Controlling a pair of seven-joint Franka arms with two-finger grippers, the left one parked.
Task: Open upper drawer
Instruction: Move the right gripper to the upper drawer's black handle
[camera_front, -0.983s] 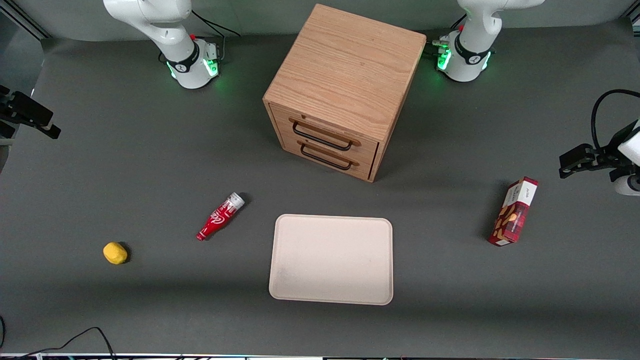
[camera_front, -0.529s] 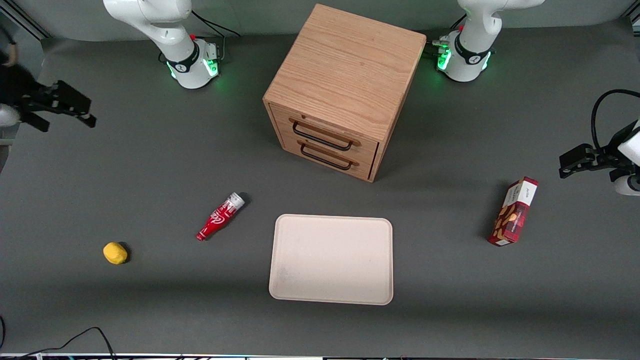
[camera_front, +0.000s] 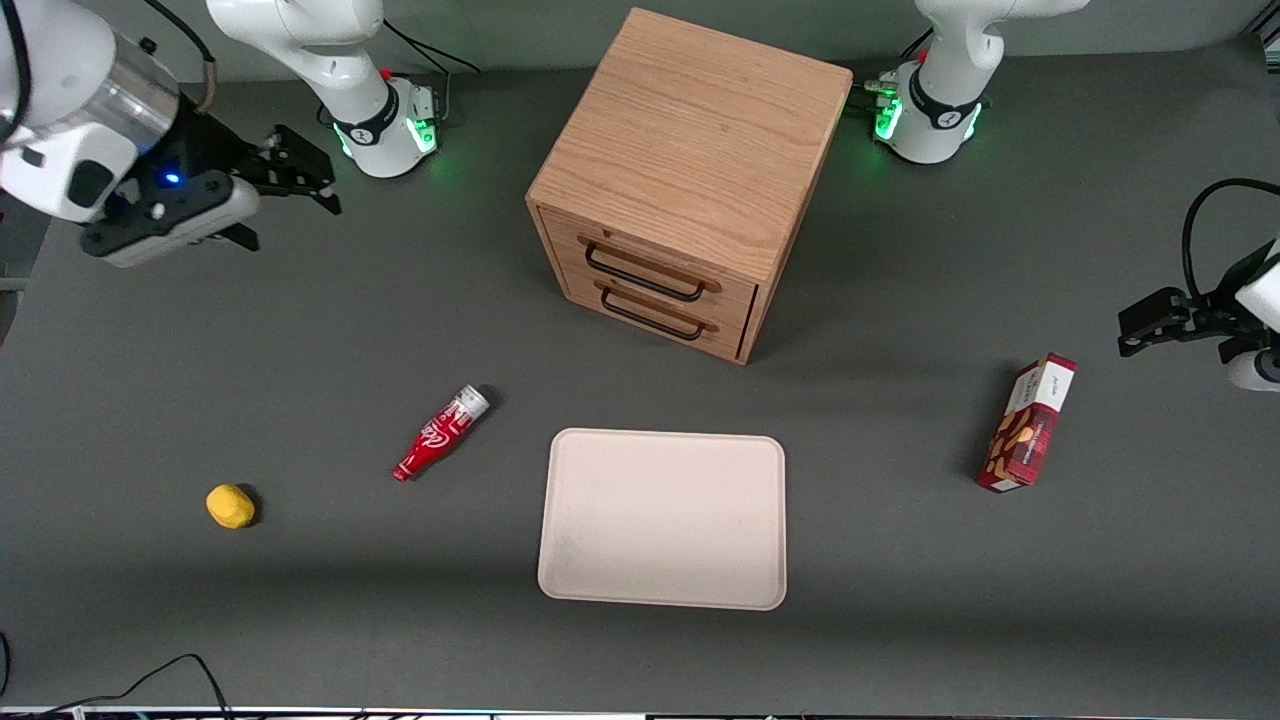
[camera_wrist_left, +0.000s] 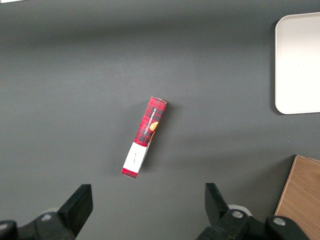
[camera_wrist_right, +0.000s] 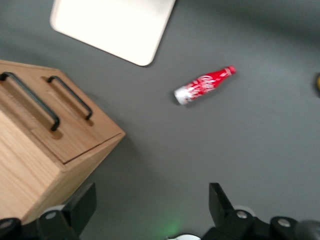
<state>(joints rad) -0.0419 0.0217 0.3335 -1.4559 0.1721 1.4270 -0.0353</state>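
Observation:
The oak cabinet (camera_front: 690, 140) stands in the middle of the table, both drawers shut. The upper drawer (camera_front: 700, 272) is the topmost one, with a thin black wire handle (camera_front: 643, 277); the bottom drawer (camera_front: 655, 318) sits under it. In the right wrist view the upper drawer (camera_wrist_right: 22, 116) and its handle (camera_wrist_right: 32, 102) show beside the bottom drawer's handle (camera_wrist_right: 71, 96). My right gripper (camera_front: 320, 185) hangs in the air toward the working arm's end of the table, well off to the side of the cabinet, open and empty; in its own view the gripper (camera_wrist_right: 150, 200) is over bare mat.
A red bottle (camera_front: 440, 433) lies on the mat nearer the front camera than the cabinet, beside a cream tray (camera_front: 662, 518). A yellow lemon (camera_front: 230, 505) lies toward the working arm's end. A red snack box (camera_front: 1028, 422) lies toward the parked arm's end.
My right gripper has swung in from the table's edge toward the cabinet, and more of the arm has come into view. The drawers and loose objects have not moved.

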